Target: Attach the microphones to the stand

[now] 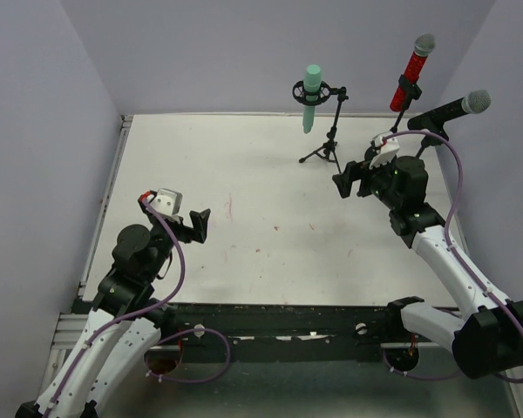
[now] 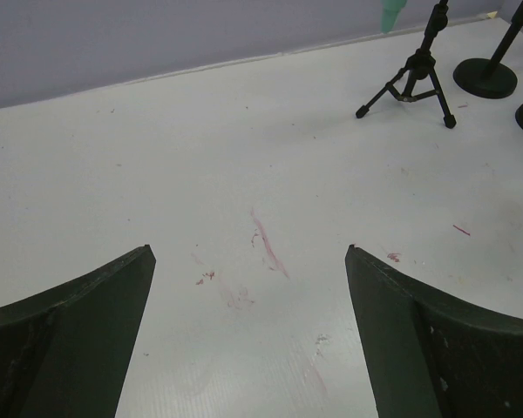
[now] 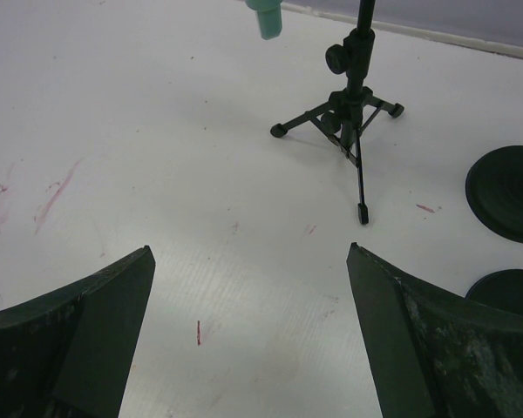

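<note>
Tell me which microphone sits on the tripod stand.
The mint-green microphone, mounted on the tripod stand; the red microphone and black microphone sit on other stands farther right.

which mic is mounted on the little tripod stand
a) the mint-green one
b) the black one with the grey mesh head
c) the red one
a: the mint-green microphone hangs at the top of the tripod stand, while the red microphone and the black microphone sit on separate stands further to the right in the top view.
</note>
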Available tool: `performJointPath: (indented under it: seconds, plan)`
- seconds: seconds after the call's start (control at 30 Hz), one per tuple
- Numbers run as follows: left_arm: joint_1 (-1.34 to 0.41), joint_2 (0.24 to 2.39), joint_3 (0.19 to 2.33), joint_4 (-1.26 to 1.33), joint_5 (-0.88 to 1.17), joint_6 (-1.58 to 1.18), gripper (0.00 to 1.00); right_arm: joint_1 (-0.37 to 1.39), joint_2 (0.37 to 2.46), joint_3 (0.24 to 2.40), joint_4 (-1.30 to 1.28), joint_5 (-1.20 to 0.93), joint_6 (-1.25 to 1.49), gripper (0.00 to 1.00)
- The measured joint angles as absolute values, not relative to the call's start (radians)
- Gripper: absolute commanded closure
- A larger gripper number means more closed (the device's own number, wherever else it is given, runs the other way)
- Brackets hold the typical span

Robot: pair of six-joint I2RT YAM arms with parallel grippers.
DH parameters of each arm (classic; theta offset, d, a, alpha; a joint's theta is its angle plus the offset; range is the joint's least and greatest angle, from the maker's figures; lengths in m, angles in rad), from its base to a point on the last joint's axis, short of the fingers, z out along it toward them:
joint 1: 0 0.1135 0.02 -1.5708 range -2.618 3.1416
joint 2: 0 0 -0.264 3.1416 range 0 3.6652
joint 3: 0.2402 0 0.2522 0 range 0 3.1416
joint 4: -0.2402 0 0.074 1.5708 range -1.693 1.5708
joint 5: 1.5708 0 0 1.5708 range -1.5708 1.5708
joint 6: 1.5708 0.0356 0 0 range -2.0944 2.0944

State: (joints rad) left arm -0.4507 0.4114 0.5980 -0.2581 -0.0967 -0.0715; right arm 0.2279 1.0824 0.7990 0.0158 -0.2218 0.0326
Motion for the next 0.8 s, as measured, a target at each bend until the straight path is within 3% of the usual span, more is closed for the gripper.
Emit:
performJointPath:
  seconds: [0.8]
  plan:
    - [-0.451, 0.411, 0.598, -0.258, -0.097, -0.072, 0.02, 0.228, 1.081, 0.799, 0.016, -0.223, 0.083, 0.0]
